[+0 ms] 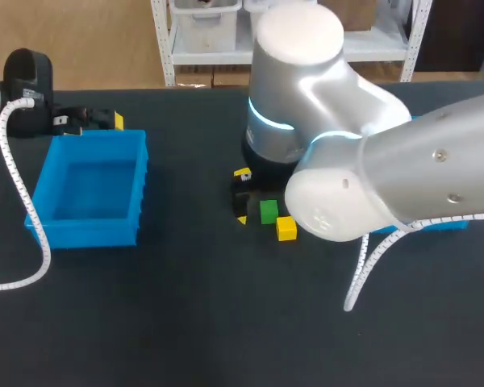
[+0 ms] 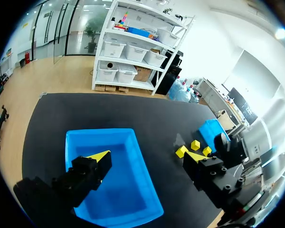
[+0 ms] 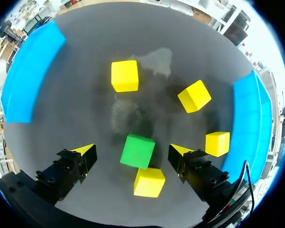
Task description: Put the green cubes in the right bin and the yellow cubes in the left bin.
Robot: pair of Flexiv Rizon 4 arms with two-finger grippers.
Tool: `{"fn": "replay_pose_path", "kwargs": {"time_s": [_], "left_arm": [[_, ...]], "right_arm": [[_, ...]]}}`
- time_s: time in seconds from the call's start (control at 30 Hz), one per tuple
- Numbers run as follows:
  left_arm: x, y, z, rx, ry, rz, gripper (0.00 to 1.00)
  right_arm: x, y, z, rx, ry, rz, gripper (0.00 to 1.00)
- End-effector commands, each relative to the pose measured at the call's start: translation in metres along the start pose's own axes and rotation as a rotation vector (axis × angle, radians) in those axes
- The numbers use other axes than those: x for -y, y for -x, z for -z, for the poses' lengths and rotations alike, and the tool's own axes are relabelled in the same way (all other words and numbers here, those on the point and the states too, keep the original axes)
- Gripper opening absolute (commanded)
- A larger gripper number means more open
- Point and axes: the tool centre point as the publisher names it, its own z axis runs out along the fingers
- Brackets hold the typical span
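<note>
right gripper (image 3: 132, 152) hangs with fingers spread wide either side of the green cube (image 3: 138, 151), not touching it, seemingly lined up to pinch it away from the yellow cube (image 3: 149, 182) just beside it on the table (image 1: 185, 322).

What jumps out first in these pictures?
The big silver right arm fills the head view's right side. Under it, one green cube sits between the right gripper's open fingers, with yellow cubes around it. A bright blue bin stands at the table's left.
</note>
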Motion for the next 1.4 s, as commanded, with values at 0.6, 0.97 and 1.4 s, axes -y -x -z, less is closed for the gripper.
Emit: {"fn": "replay_pose_path", "kwargs": {"time_s": [0.6, 0.97, 1.4], "left_arm": [[-0.002, -0.001, 0.000, 0.006, -0.011, -0.002, 1.00], [-0.002, -0.001, 0.000, 0.006, -0.011, -0.002, 1.00], [-0.002, -0.001, 0.000, 0.006, -0.011, -0.002, 1.00]], "right_arm": [[0.025, 0.019, 0.014, 0.059, -0.054, -0.041, 0.00], [0.081, 0.041, 0.071, 0.213, -0.031, -0.168, 0.00], [0.202, 0.032, 0.115, 0.342, -0.111, -0.402, 0.00]]}}
